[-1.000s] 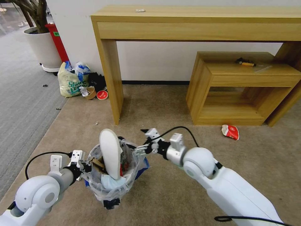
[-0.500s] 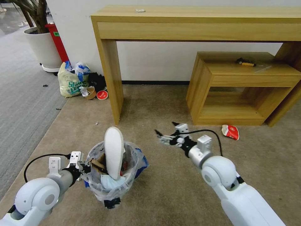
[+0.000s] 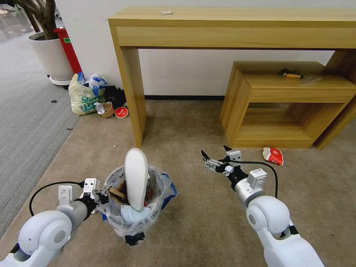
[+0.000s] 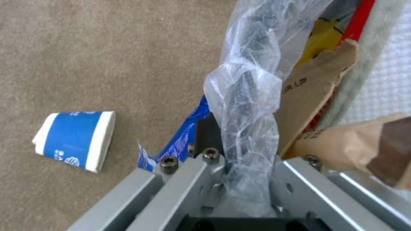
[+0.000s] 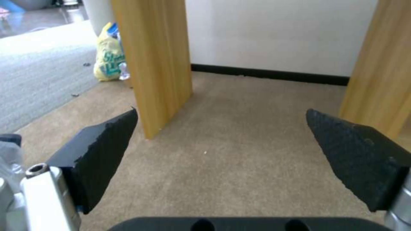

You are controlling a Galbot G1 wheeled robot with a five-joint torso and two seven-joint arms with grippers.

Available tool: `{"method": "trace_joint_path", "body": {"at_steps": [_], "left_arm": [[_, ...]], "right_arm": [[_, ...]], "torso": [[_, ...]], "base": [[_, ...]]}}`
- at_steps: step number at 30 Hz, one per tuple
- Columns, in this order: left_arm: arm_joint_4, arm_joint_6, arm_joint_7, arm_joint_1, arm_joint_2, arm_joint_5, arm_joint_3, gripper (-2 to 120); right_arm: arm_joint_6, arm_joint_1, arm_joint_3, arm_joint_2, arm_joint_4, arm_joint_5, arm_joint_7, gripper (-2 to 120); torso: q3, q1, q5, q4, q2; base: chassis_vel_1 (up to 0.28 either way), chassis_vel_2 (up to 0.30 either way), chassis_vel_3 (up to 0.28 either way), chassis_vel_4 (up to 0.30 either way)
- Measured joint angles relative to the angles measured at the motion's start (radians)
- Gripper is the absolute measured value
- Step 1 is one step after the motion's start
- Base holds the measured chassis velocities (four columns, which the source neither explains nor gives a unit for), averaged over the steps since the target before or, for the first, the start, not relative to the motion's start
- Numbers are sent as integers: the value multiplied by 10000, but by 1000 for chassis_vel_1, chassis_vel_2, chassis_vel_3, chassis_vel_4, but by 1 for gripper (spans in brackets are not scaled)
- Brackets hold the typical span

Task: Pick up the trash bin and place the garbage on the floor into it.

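1. The trash bin was held upright off the floor at the near left, its mouth facing up; a white foam insole stood in it on end, long axis near vertical, tip tilted slightly away from the robot.
2. Brown cardboard and a pale blue crumpled piece were packed beside the insole inside the clear bag liner.
3. The left gripper was clamped on the bin's left rim — in the left wrist view the clear liner was seen pinched between its closed metal fingers.
4. The right gripper was held above the carpet to the right of the bin, well apart from it, its black fingers spread wide with nothing between them.
5. A blue-and-white paper cup lay on its side on the beige carpet near the bin.
6. A red wrapper lay farther right — just in front of the low wooden shelf unit.
7. A tall wooden console table stood against the white wall; its left leg rose between the bin and the far-left corner.
8. In that corner a yellowish-green tied bag, cups and a red lid were piled, beside a white planter.
9. Grey striped carpet bordered the beige on the left.
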Motion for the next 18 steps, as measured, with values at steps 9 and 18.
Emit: {"method": "trace_joint_path", "body": {"at_steps": [9,18], "left_arm": [[-26,0,24,-7,-91,22,-75,0],[-56,0,71,27,-119,37,-222,0]], "right_arm": [[100,-133,-2,28,-10,-436,-654,100],[101,-183,-255,96,18,-662,-745,100]], "torso": [[1,0,0,0,0],[1,0,-1,-1,0]], "base": [[92,80,-85,-81],[120,114,-116,-117]]}}
